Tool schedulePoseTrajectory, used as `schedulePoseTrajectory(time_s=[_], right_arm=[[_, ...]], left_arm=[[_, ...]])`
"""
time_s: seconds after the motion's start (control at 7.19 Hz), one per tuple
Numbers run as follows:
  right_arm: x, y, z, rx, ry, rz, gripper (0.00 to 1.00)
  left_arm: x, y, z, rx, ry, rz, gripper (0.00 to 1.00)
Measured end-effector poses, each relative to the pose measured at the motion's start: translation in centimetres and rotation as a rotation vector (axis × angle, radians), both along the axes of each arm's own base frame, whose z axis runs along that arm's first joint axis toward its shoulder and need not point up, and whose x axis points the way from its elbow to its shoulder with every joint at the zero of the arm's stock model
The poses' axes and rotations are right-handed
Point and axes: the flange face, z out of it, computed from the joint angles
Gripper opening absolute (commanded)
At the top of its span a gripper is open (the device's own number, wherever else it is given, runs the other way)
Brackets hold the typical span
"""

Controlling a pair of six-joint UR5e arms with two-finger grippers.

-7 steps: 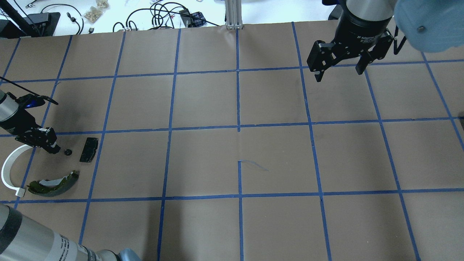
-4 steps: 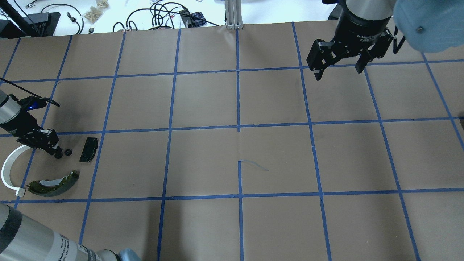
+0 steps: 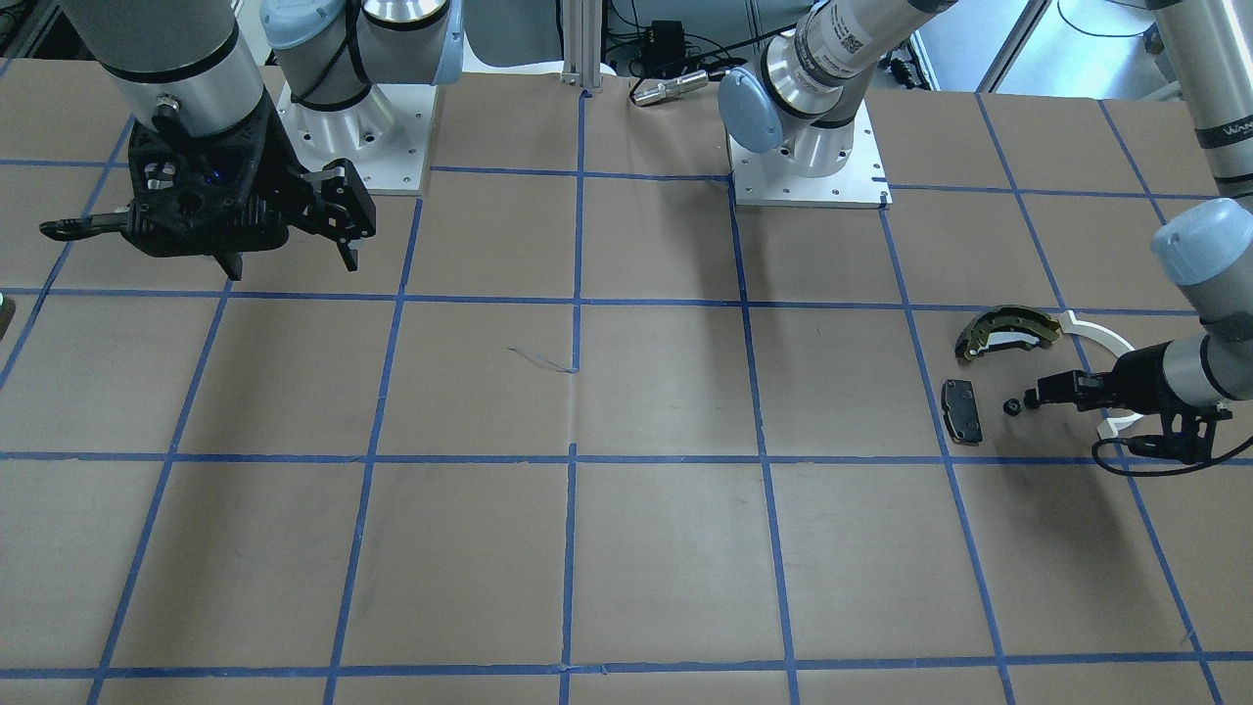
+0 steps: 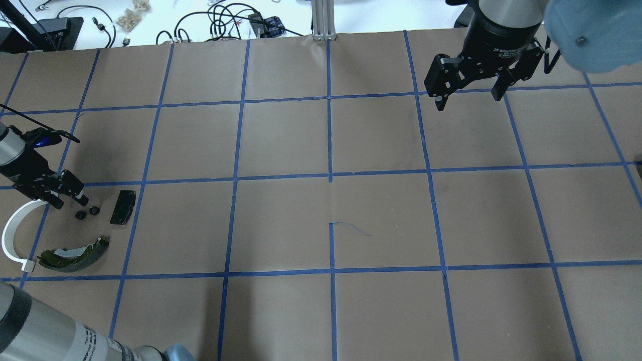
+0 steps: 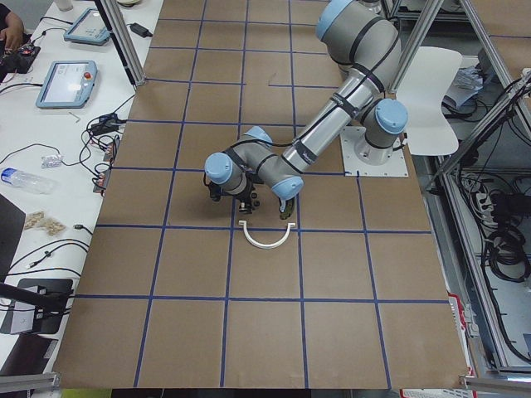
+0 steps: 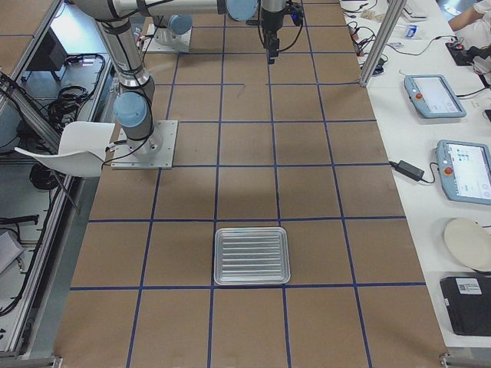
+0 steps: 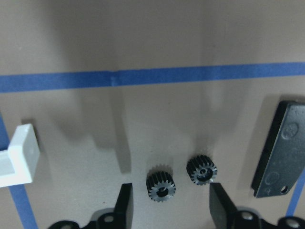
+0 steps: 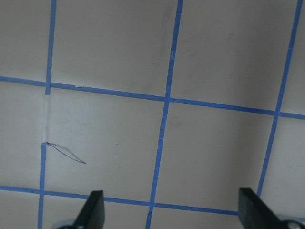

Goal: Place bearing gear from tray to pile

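Two small black bearing gears lie side by side on the paper, one (image 7: 161,185) between my open left fingers, the other (image 7: 201,170) just right of it. They also show overhead as the left gear (image 4: 79,214) and the right gear (image 4: 93,211). My left gripper (image 4: 70,201) (image 7: 170,205) is open and empty, just above and behind them. The pile around them holds a black pad (image 4: 123,206), an olive-and-black brake shoe (image 4: 75,253) and a white arc (image 4: 10,235). My right gripper (image 4: 469,98) is open and empty, high over the far right. The tray (image 6: 252,255) shows only in the exterior right view.
The brown paper table has a blue tape grid (image 4: 330,175). Cables and small parts (image 4: 220,22) lie beyond the far edge. The robot bases (image 3: 808,157) stand at the near side. The silver tray has nothing in it.
My left gripper has opened and drawn back a little. A second gear now lies on the paper beside the first. The right arm has barely moved.
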Motion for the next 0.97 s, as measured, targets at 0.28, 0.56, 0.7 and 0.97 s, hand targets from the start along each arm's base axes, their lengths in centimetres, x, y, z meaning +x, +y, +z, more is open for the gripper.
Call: schedulePoseTrajectory(time_s=[0.28,0.56,0.7,0.97], right_arm=[[0.0,0.0,0.0,0.0,0.001,0.0,1.0],[0.0,0.0,0.0,0.001,0.0,0.0,1.0],[0.0,0.0,-0.1,0.002,0.0,0.0,1.0],[0.0,0.0,-0.1,0.003,0.001,0.0,1.0]], left_arm=[[-4.0,-3.0,5.2,-0.028,-0.054,0.007,1.0],[-10.2,-5.4,12.7,-0.036,-0.086,0.014,1.0],[-14.7,-6.1,17.2,-0.054,-0.1,-0.002,1.0],[-24.1,-5.7,23.5,-0.109,-0.118,-0.088,1.0]])
